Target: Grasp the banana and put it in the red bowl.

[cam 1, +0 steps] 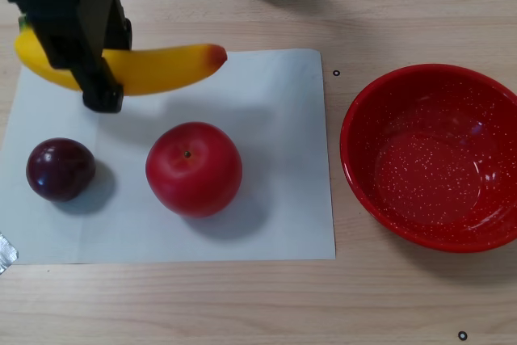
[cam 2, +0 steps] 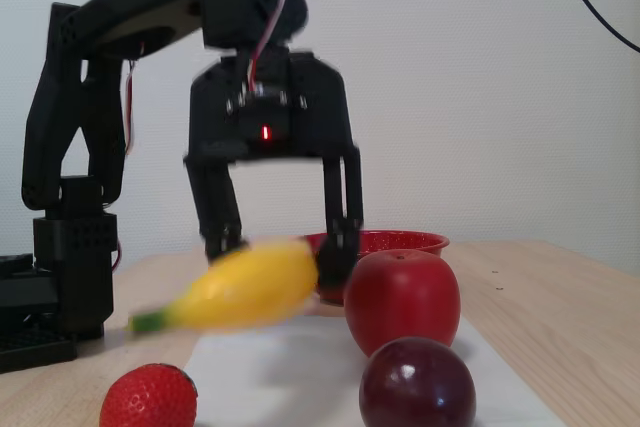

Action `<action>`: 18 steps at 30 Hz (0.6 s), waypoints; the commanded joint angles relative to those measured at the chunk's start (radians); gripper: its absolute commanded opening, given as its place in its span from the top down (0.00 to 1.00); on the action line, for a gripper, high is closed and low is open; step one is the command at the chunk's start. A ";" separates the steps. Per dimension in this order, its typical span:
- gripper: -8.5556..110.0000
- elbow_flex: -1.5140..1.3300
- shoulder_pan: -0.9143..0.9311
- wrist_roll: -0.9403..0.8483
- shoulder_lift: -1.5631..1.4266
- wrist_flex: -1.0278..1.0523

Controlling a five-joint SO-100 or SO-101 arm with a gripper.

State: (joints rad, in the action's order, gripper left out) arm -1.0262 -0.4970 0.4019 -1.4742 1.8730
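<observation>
Aloft, banana (cam 2: 250,287) clamped between fingers (cam 2: 338,259).

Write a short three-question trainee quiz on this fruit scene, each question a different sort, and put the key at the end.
1. True or false: the banana is resting flat on the white paper.
2. Multiple choice: in the other view, the red bowl lies on which side of the red apple? A left, B right, C directly on top.
3. Fill in: the pincer is shut on the ____.

Key
1. False: in the fixed view it hangs clear of the table, held by the pincer.
2. B.
3. banana. The dark plum and the strawberry lie untouched.
</observation>
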 commanded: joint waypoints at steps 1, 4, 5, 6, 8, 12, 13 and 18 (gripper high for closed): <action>0.93 0.051 0.040 0.006 -0.304 0.032; 0.93 0.048 0.075 -0.008 -0.348 0.032; 0.93 0.046 0.087 -0.011 -0.362 0.032; 0.93 0.044 0.101 -0.015 -0.374 0.032; 0.93 0.040 0.130 -0.025 -0.397 0.034; 0.93 0.026 0.204 -0.055 -0.436 0.034; 0.93 0.025 0.229 -0.064 -0.442 0.034; 0.93 0.028 0.376 -0.140 -0.469 0.034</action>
State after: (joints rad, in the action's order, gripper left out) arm -1.0508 -0.1473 0.2899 -1.7487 1.8730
